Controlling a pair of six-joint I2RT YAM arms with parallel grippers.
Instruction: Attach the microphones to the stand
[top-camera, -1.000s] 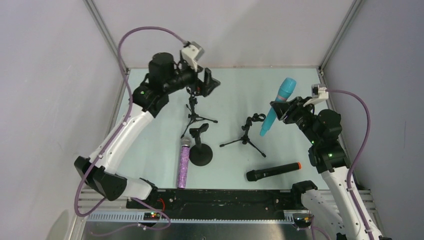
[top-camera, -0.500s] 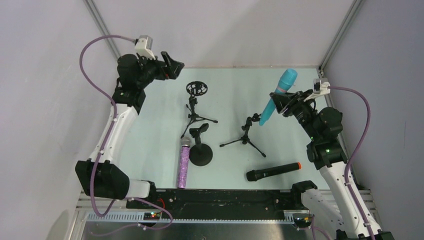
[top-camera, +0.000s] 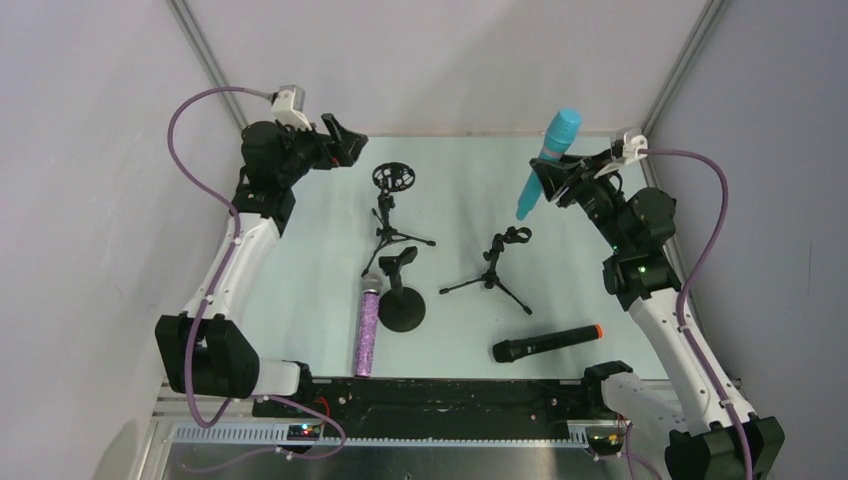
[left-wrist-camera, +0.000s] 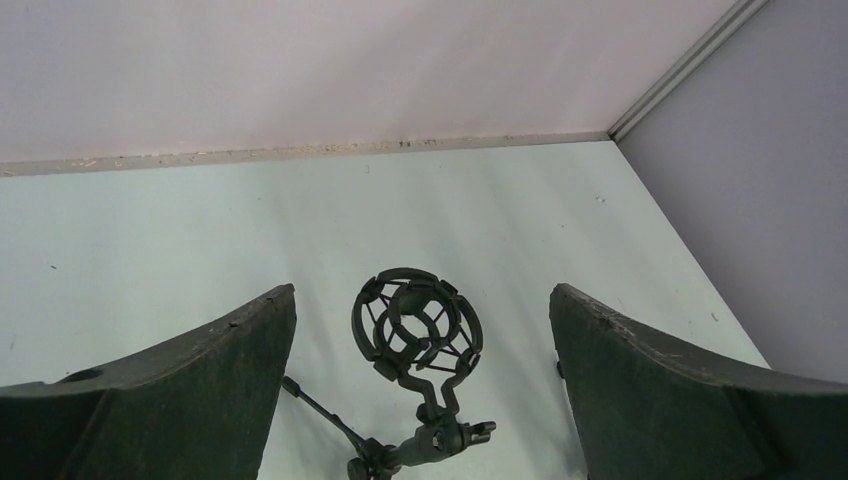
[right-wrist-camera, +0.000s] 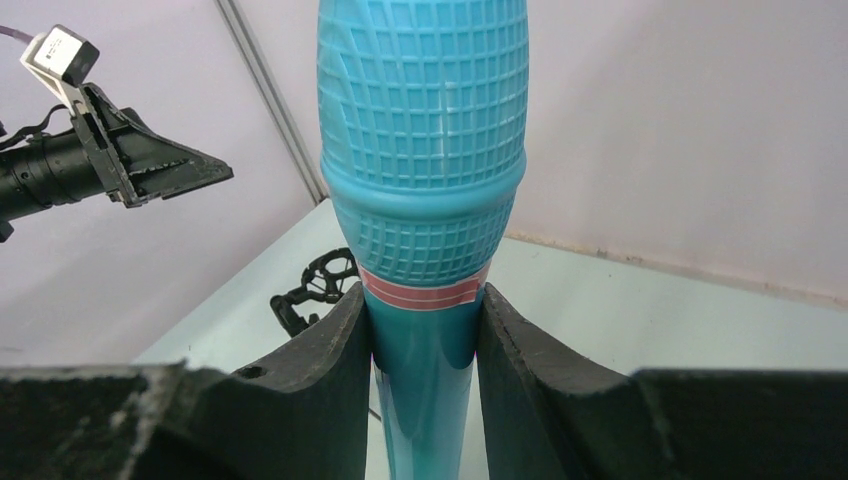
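Note:
My right gripper (top-camera: 549, 186) (right-wrist-camera: 424, 292) is shut on the cyan-blue microphone (top-camera: 546, 163) (right-wrist-camera: 424, 150) just below its head, holding it in the air over the far right of the table, head up and tilted. The purple glitter microphone (top-camera: 366, 327) lies near the front, left of the round-base stand (top-camera: 402, 306). The black microphone with the orange ring (top-camera: 547, 343) lies front right. A tripod stand with a clip (top-camera: 494, 266) is at centre. The shock-mount tripod stand (top-camera: 392, 180) (left-wrist-camera: 417, 325) stands far left of centre. My left gripper (top-camera: 347, 146) (left-wrist-camera: 422, 290) hangs open, left of and above the shock mount.
Grey walls with metal corner posts (top-camera: 675, 70) close in the table on the left, back and right. The black rail (top-camera: 430, 392) with the arm bases runs along the near edge. My left gripper (right-wrist-camera: 150, 170) shows far off in the right wrist view.
My left arm swung back and to the left, away from the shock-mount stand. My right arm raised the cyan-blue microphone and carried it toward the far wall.

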